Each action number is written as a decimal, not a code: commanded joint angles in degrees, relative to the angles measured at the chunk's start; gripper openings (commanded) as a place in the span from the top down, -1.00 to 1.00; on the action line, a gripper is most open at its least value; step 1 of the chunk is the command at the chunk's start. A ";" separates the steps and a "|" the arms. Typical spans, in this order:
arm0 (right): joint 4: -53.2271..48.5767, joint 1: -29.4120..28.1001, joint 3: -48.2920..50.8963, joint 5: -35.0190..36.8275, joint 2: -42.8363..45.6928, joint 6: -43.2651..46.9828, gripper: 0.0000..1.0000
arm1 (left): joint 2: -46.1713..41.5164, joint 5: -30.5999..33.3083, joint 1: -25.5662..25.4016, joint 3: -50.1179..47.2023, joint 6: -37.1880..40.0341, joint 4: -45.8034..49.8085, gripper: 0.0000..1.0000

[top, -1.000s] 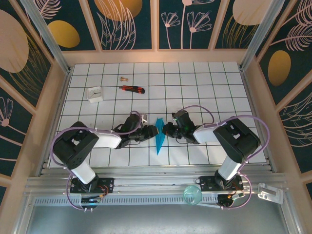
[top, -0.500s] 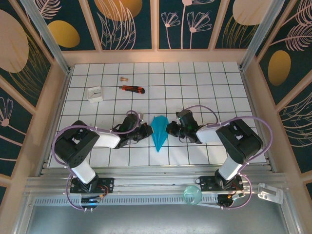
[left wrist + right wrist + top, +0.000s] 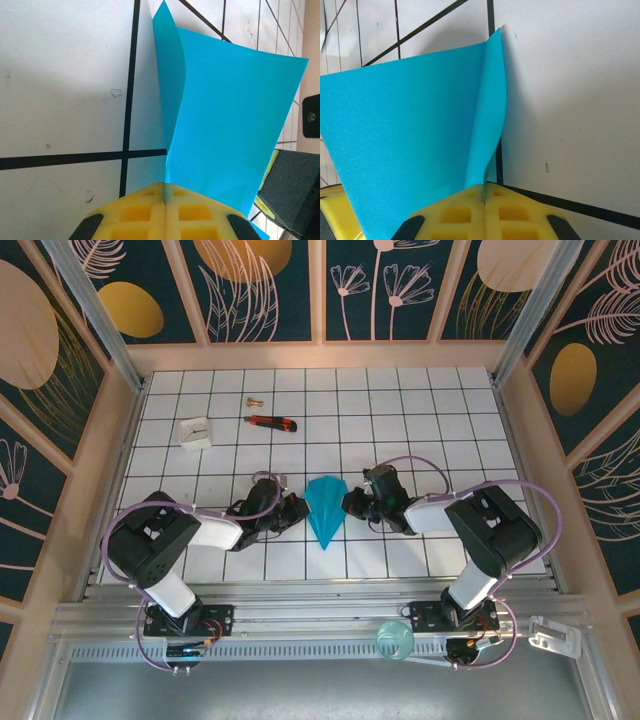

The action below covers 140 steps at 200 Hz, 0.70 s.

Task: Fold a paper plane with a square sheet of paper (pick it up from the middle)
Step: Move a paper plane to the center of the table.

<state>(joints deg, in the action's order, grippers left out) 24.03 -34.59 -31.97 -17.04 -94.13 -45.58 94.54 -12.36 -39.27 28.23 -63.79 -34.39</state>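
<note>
The teal-blue paper plane [image 3: 325, 510] lies on the white gridded worktop [image 3: 420, 420] between the two arms, near the front edge. Its sharp point is toward the arm bases and its wide end toward the back wall, with the wings spread either side of the centre crease. The left claw [image 3: 299, 509] sits at the plane's left edge and the right claw [image 3: 349, 504] at its right edge. From above both look dark and small, and their fingertips are hard to make out. The left wrist camera shows that claw's yellow pads [image 3: 135, 212] pressed flat together, with a fold of the teal paper running down into the seam between them, so it is clenched on the paper plane. The lower part of the pads is cut off by the bottom of the picture. The right wrist camera likewise shows yellow pads [image 3: 515, 212] closed tight with a curling wing of the paper caught at their seam, so this claw too is clenched on the plane. In each wrist view the paper rises as a broad sheet that hides the worktop behind it. At the lower right of the left wrist view a dark shape [image 3: 290, 190] is cut off by the frame and cannot be named for certain. Far back on the left lie a red-and-black utility knife [image 3: 271, 422], a small white square block [image 3: 195, 432] and a tiny brass-coloured piece [image 3: 252, 400] too small to identify.
</note>
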 commanded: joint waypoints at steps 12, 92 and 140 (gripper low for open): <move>1.90 0.28 0.33 -0.83 -1.55 -0.66 0.95 | 1.31 -0.52 0.36 0.07 -1.95 -3.35 0.90; 1.54 1.19 0.06 -1.86 -1.30 0.04 0.67 | -0.21 -0.14 0.36 -0.07 -1.01 -1.56 0.62; 0.53 2.04 0.66 -2.04 0.54 0.06 0.51 | -2.53 0.69 0.34 0.77 1.05 2.01 0.39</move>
<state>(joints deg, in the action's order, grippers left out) 25.36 -33.71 -31.97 -19.68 -94.96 -45.74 94.61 -12.80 -39.27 28.23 -64.14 -35.07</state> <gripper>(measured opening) 0.223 0.268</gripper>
